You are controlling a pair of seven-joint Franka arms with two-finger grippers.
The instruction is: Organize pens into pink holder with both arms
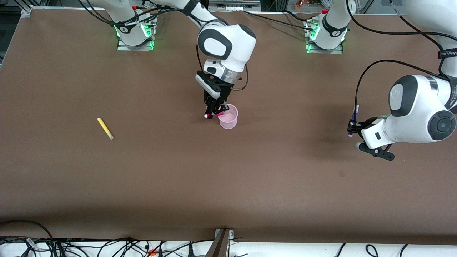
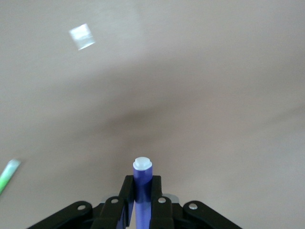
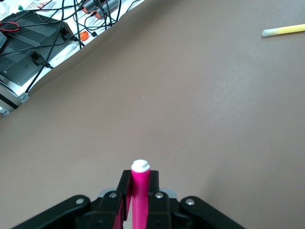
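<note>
The small translucent pale-pink round holder [image 1: 228,117] stands upright on the brown table [image 1: 142,178], near its middle. Directly at its rim is the right gripper [image 1: 215,113], which pinches a slim magenta-pink pen with a white tip [image 1: 213,115]; the pen lies almost level, one end over the mouth of the holder and the white tip pointing out. In the right wrist view the same magenta-pink pen [image 3: 139,195] is squeezed between the two black fingers [image 3: 123,195].

The left gripper [image 1: 351,126] is in the air over the left arm's end of the table and clamps a dark purple pen [image 1: 354,119] that lies nearly level; the left wrist view shows this pen [image 2: 141,188] held tightly.

A yellow pen [image 1: 105,128] lies flat toward the right arm's end of the table. A light green pen [image 2: 7,174] shows only at the border of the left wrist view.

The main risk seems to be the light holder. If the almost level pen is released like this, it may rest across the rim or fall outside. If the gripper pushes the rim, the holder can tip or slide. The two arms also could meet if both come to the holder together.
</note>
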